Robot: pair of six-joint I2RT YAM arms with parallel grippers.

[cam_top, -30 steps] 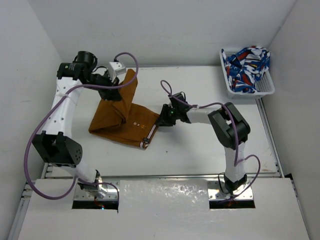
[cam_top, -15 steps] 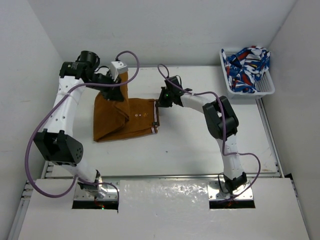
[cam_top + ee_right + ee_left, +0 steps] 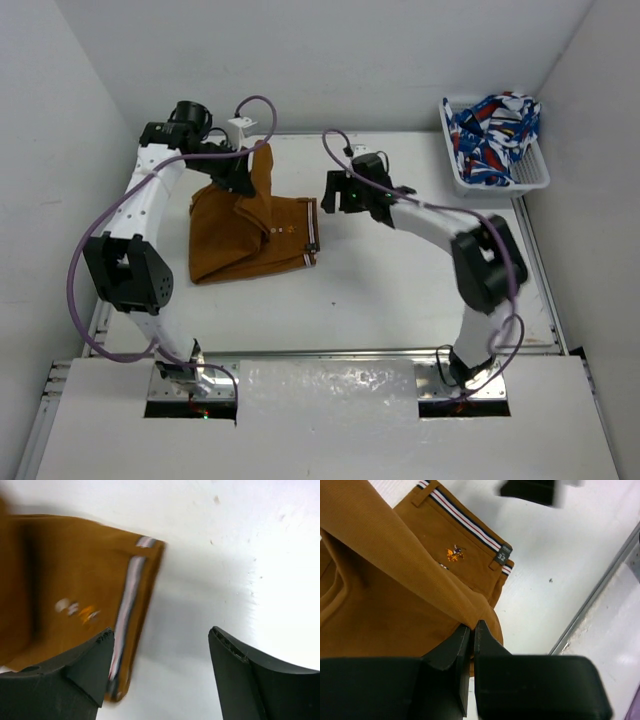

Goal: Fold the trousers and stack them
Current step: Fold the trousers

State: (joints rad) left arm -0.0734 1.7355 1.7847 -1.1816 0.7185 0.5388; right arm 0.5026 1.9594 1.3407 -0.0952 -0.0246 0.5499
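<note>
The mustard-brown trousers [image 3: 250,235] lie partly folded at the table's left, their striped waistband [image 3: 313,225] facing right. One leg rises from the pile to my left gripper [image 3: 243,178], which is shut on a fold of that cloth. In the left wrist view the fingertips of the left gripper [image 3: 472,626] pinch the trousers [image 3: 390,585]. My right gripper [image 3: 332,195] hovers just right of the waistband, open and holding nothing. In the right wrist view the wide gap of the right gripper [image 3: 161,636] shows bare table beside the trousers [image 3: 65,580].
A white basket [image 3: 541,178] at the back right holds a blue-red-white patterned cloth [image 3: 492,125]. White walls close in the back and both sides. A metal rail [image 3: 330,352] runs along the table's near edge.
My right gripper has let go of the waistband, opened, and drawn back to the right. The waistband now lies flat and squared. My left gripper still holds the leg, shifted slightly right.
</note>
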